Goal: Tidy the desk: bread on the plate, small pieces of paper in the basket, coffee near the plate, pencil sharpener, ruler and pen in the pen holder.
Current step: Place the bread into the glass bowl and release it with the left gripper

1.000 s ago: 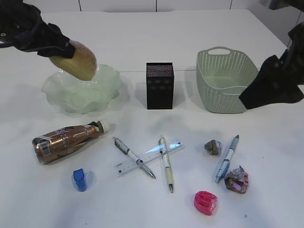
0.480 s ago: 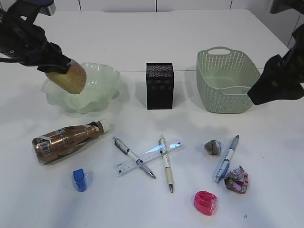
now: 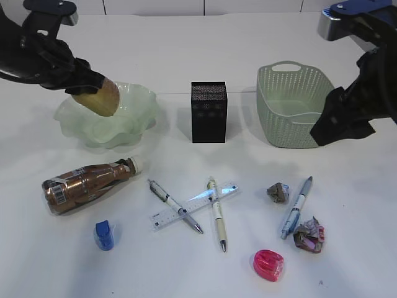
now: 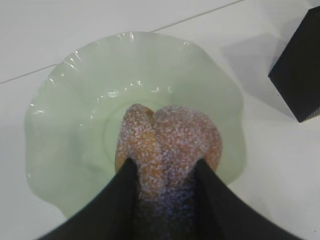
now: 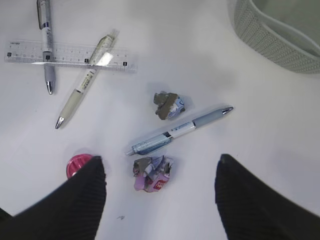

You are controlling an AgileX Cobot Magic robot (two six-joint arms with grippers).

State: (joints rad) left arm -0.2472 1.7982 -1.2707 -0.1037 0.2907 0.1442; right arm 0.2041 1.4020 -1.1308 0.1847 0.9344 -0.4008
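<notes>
Left end effector (image 4: 162,175) fingers hide the bread's (image 4: 170,140) near end

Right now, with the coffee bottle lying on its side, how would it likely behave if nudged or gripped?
The coffee lies on its round side, so a sideways nudge would probably roll it. The shiny label looks slick, so a gripper might slip. It seems full of dark drink, so likely heavy for its size.
</notes>
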